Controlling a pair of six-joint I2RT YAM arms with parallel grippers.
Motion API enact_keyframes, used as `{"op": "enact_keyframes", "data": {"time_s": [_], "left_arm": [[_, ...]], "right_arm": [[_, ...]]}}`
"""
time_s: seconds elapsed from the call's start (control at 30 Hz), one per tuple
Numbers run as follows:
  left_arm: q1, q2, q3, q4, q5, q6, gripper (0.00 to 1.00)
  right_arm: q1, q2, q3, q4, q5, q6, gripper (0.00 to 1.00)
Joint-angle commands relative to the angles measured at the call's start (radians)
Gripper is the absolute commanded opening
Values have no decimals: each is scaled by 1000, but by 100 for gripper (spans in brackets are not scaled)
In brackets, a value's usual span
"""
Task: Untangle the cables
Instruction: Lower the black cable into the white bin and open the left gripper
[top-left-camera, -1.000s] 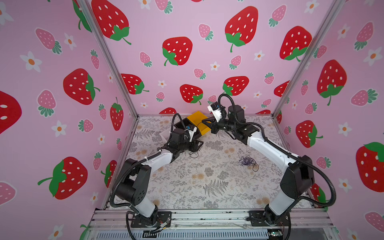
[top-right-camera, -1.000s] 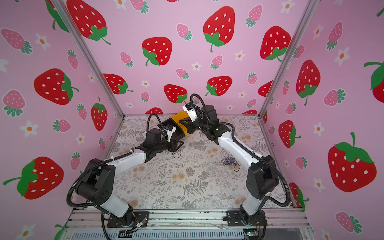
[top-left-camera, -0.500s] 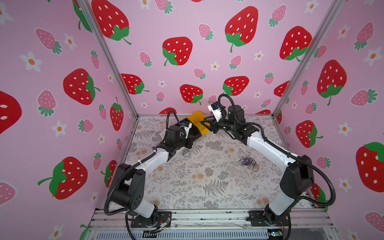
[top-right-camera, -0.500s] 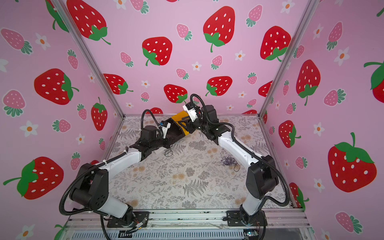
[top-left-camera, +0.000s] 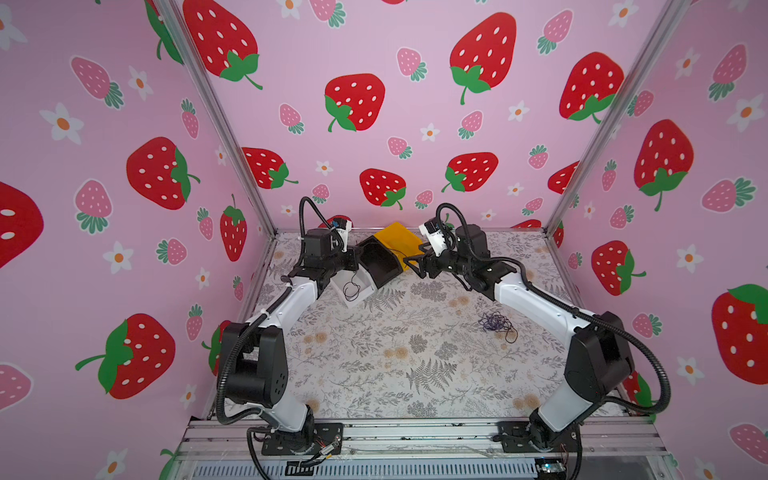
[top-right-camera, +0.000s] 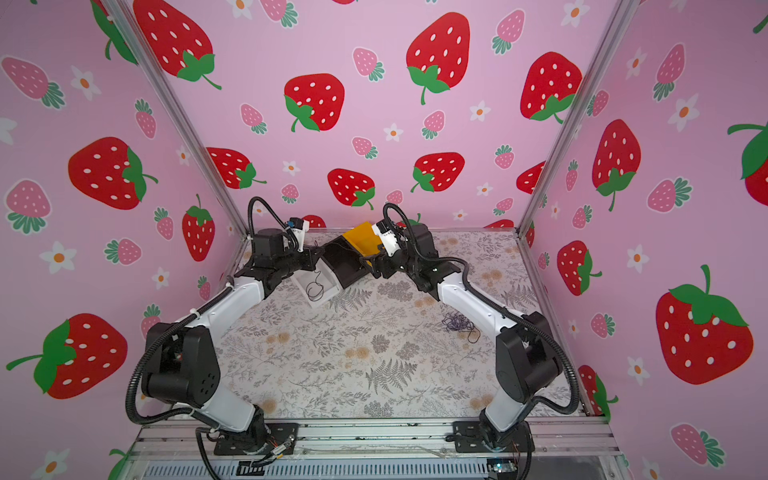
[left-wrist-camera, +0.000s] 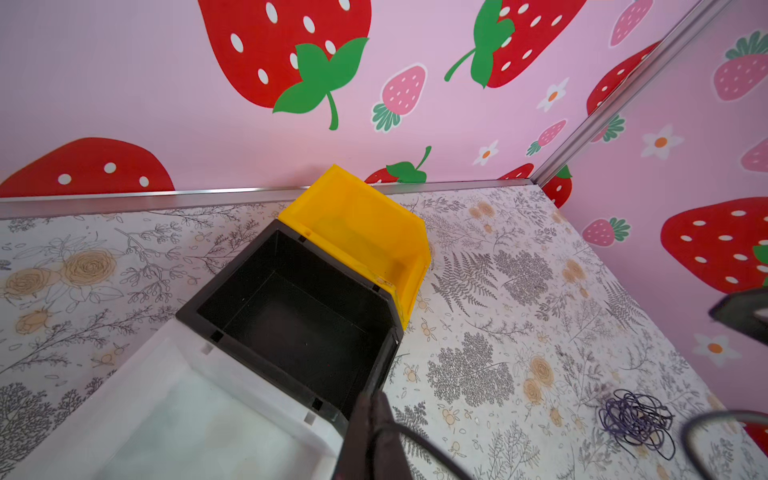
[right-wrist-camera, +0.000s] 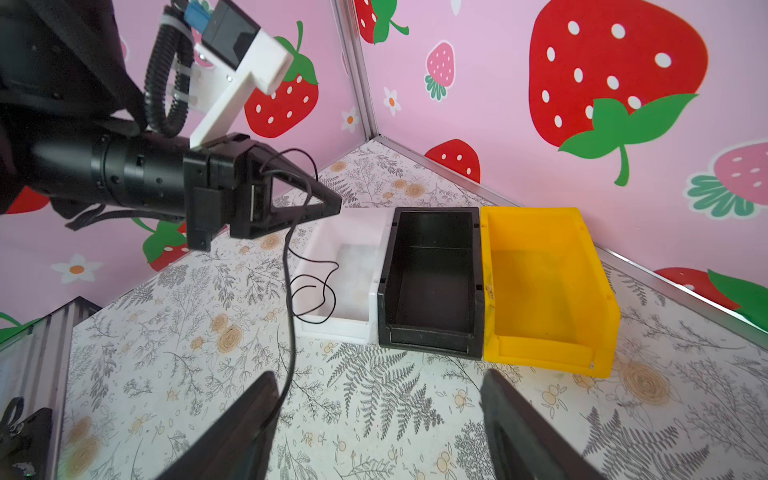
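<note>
One thin black cable (right-wrist-camera: 286, 266) hangs from my left gripper (right-wrist-camera: 332, 205), which is shut on it above the white bin (right-wrist-camera: 332, 332). Its curly end (top-left-camera: 351, 288) lies inside that bin. The strand's other end runs down along one finger (right-wrist-camera: 257, 399) of my right gripper (right-wrist-camera: 378, 376), whose jaws stand wide apart with nothing between them. The left wrist view shows the left gripper (left-wrist-camera: 372, 401) pinched on the strand beside the black bin. A dark purplish tangle of cables (top-left-camera: 494, 322) (top-right-camera: 457, 322) (left-wrist-camera: 636, 419) lies on the table under the right arm.
Three bins stand side by side at the back: white (top-left-camera: 358, 300), black (top-left-camera: 380, 266), yellow (top-left-camera: 397, 241). Both grippers hang close to them, left gripper (top-left-camera: 354, 254) and right gripper (top-left-camera: 413, 264) facing each other. Pink strawberry walls enclose the floral table (top-left-camera: 395, 353).
My left gripper shut on the cable and carried it back and left to above the white bin. My right gripper opened and let the strand go.
</note>
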Motion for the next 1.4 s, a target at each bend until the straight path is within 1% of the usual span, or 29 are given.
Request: {"op": "enact_keyframes", "data": {"time_s": [0.0, 0.17, 0.23, 0.27, 0.3, 0.5, 0.7, 0.97, 1.17, 1.37], "left_arm": [[17, 31, 89, -7, 33, -14, 0], [34, 78, 159, -35, 38, -10, 0], [41, 85, 158, -30, 44, -15, 0], [43, 87, 155, -25, 53, -18, 0], [42, 91, 153, -23, 63, -19, 0], [42, 118, 122, 2, 113, -30, 0], [48, 127, 71, 31, 86, -26, 0], [81, 170, 61, -1, 83, 6, 0], [86, 181, 25, -25, 8, 58, 0], [88, 212, 43, -104, -87, 122, 0]], "right_arm": [[-4, -75, -43, 19, 41, -25, 79], [-9, -123, -93, -5, 34, -30, 79], [-10, -134, -106, -13, 11, -28, 82], [-9, -137, -111, -15, -7, -25, 97], [-9, -139, -117, -14, -22, -21, 99], [-9, -154, -136, 15, -29, -12, 99], [-9, -195, -173, 7, 5, -18, 99], [-9, -257, -245, -18, 48, -19, 100], [-10, -258, -263, -33, 62, -18, 100], [-9, -247, -269, -31, 61, -19, 100]]}}
